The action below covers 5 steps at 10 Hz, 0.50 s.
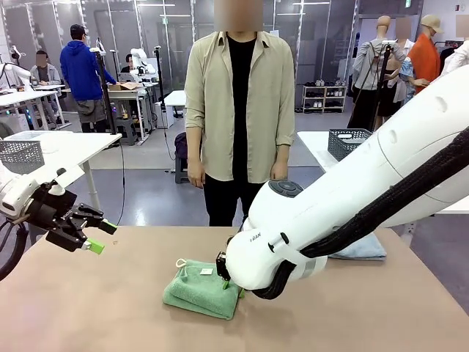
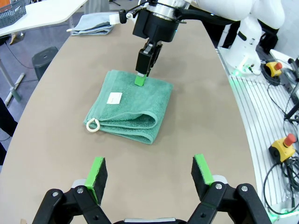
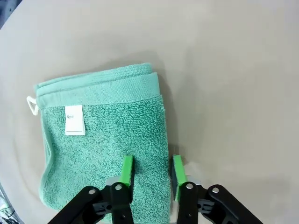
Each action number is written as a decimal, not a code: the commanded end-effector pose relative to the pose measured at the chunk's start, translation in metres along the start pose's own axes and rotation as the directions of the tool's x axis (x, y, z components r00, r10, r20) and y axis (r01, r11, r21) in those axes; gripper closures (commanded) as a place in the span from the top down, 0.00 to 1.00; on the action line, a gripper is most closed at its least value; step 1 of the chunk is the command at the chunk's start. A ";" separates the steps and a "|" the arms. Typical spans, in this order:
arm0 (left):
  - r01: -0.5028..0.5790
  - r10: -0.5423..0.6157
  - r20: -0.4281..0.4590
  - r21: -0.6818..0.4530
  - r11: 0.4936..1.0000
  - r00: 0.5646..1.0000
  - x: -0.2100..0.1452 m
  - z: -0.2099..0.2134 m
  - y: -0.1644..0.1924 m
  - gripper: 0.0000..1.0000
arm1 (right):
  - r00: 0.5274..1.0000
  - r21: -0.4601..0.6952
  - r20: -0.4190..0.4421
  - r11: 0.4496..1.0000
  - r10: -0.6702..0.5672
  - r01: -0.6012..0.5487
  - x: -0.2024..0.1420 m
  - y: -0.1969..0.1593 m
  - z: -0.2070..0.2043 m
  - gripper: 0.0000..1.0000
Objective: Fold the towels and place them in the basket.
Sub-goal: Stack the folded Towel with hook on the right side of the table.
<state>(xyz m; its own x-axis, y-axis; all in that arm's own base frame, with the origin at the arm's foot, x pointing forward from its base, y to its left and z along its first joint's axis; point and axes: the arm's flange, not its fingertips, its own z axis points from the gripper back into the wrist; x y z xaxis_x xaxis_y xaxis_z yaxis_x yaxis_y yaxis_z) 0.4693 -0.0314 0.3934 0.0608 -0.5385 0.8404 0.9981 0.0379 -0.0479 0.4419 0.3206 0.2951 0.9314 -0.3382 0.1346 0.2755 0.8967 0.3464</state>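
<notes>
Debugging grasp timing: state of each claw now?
Left claw: open, empty, above the table.
Right claw: partly closed around the green towel's edge; grip cannot be told.

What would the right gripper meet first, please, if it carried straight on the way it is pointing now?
The green towel: the right gripper points down at its edge, one finger over the cloth, the other just past the edge. Below is the table. The remaining gap is hard to judge.
</notes>
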 end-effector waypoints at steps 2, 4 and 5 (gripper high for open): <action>-0.015 0.015 -0.010 -0.001 1.000 1.000 0.002 0.001 0.000 0.92 | 0.999 -0.007 0.051 1.000 0.007 -0.007 -0.005 0.010 -0.004 0.06; -0.015 0.015 -0.010 -0.001 1.000 1.000 0.002 0.001 0.000 0.92 | 0.998 -0.002 0.061 1.000 0.031 -0.031 -0.006 0.010 -0.003 0.00; -0.015 0.015 -0.010 -0.001 1.000 1.000 0.002 0.001 0.000 0.92 | 0.998 -0.008 0.054 0.999 0.042 -0.041 -0.007 0.010 -0.004 0.00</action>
<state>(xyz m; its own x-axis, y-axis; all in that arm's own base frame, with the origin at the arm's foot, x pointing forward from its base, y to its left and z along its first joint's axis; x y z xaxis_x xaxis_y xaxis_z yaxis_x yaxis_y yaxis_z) 0.4693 -0.0314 0.3934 0.0608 -0.5385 0.8404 0.9981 0.0379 -0.0479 0.4403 0.3244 0.2961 0.9429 -0.2864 0.1701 0.2200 0.9188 0.3276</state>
